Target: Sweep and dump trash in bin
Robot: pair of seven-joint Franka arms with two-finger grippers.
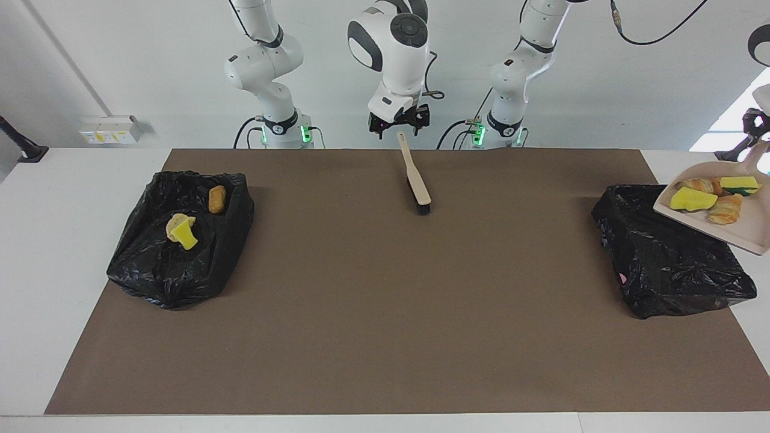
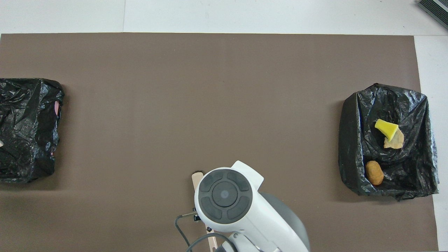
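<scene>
Left pincer above dustpan's trash

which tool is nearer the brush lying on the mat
Right. The right tool hangs open just above the brush handle's end; the left tool holds the loaded dustpan up at the left arm's end of the table.

Glossy crinkled plastic bin bags, matt brown mat, seemingly wooden brush.
</scene>
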